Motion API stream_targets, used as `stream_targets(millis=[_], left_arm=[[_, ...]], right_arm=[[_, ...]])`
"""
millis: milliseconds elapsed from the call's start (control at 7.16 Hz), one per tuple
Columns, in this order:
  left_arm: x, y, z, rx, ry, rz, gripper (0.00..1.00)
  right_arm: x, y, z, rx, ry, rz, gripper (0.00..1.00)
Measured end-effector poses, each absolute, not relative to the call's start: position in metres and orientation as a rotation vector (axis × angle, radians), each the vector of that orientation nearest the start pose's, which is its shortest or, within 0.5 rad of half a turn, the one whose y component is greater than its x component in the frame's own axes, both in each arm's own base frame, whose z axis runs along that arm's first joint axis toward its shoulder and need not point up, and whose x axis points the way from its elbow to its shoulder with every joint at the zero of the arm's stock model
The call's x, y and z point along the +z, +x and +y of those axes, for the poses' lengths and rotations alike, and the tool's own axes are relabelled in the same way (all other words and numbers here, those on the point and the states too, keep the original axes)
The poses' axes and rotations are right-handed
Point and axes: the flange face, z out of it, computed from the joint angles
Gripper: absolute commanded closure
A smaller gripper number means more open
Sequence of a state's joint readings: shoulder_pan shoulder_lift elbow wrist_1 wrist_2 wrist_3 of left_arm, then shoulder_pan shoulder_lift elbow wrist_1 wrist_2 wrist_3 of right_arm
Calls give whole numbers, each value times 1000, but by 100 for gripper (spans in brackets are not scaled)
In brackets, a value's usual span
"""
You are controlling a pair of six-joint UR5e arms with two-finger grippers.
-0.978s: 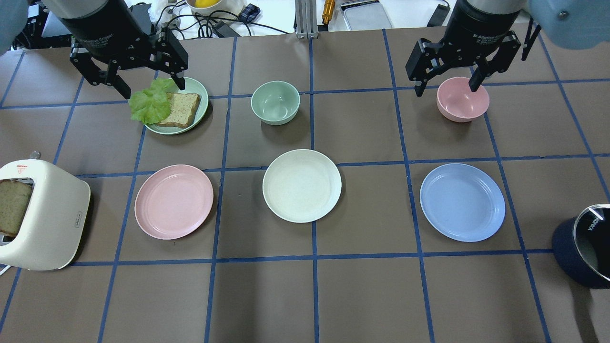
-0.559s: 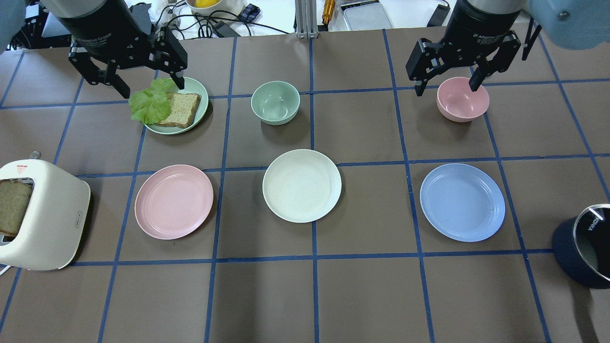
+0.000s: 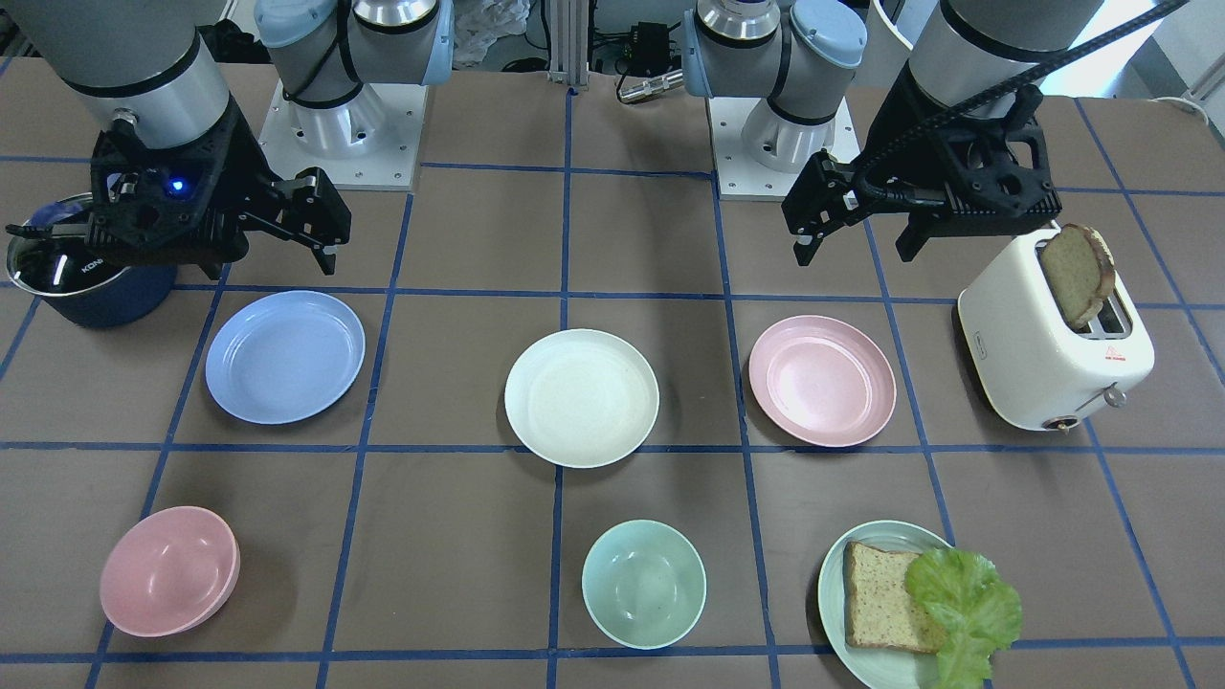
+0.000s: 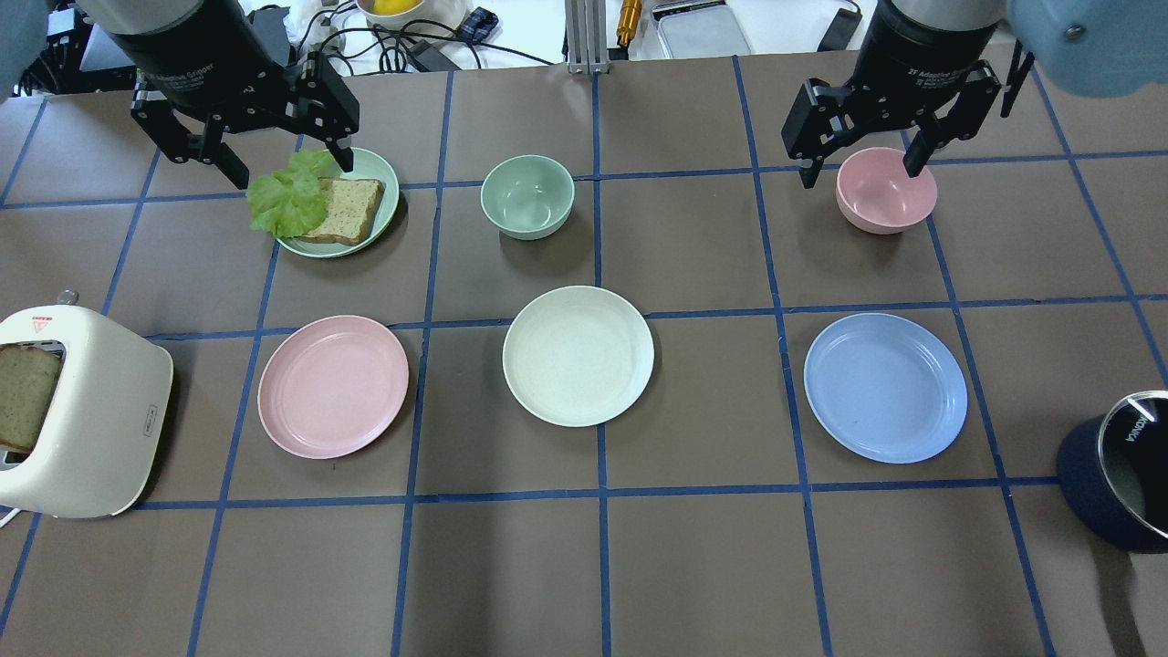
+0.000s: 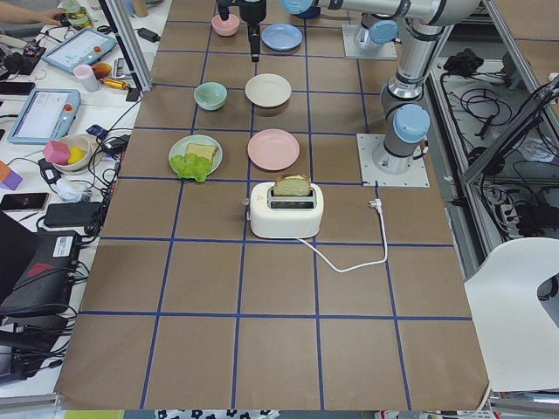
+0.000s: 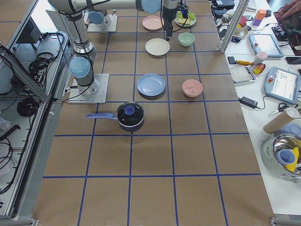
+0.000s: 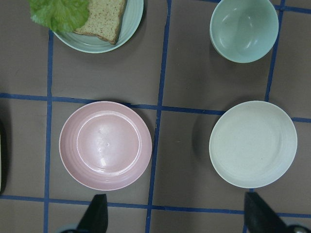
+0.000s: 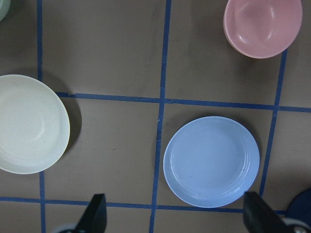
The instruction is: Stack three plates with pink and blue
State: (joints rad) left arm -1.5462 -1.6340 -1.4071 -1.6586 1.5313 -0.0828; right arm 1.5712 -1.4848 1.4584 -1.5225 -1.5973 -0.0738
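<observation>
Three plates lie in a row, apart from each other: the pink plate (image 4: 333,386) on the left, the cream-white plate (image 4: 578,356) in the middle, the blue plate (image 4: 884,387) on the right. My left gripper (image 4: 292,172) is open and empty, held high; its wrist view shows the pink plate (image 7: 105,145) and the cream-white plate (image 7: 252,143) below it. My right gripper (image 4: 860,173) is open and empty, held high; its wrist view shows the blue plate (image 8: 211,161) below it.
A pale green plate (image 4: 383,182) with bread and lettuce, a green bowl (image 4: 527,196) and a pink bowl (image 4: 885,196) stand at the far side. A cream toaster (image 4: 100,420) with bread stands at the left edge, a dark pot (image 4: 1090,493) at the right edge.
My right gripper has shifted very slightly. The left gripper and the plates have not visibly moved.
</observation>
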Motion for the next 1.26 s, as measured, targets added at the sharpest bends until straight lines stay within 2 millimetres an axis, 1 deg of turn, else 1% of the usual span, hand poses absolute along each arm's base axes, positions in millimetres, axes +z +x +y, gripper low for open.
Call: stream_targets(millis=[279, 419, 559, 699, 978, 1118, 1257], left_arm=[[528, -124, -521, -16, -170, 3176, 0], [527, -124, -521, -14, -168, 3176, 0], [527, -124, -521, -16, -162, 3177, 0], [527, -124, -521, -17, -159, 3177, 0], [527, -124, -521, -19, -153, 3177, 0], [526, -124, -521, -13, -151, 3177, 0], [519, -124, -523, 10, -151, 3176, 0]], right_arm=[[492, 121, -529, 44, -148, 3180, 0], [487, 108, -532, 62, -163, 3179, 0], [474, 86, -534, 105, -159, 3172, 0], [456, 58, -535, 147, -157, 3162, 0], [419, 4, -532, 173, -145, 3149, 8], [399, -18, -528, 192, -129, 3144, 8], [376, -34, -521, 219, -104, 3151, 5]])
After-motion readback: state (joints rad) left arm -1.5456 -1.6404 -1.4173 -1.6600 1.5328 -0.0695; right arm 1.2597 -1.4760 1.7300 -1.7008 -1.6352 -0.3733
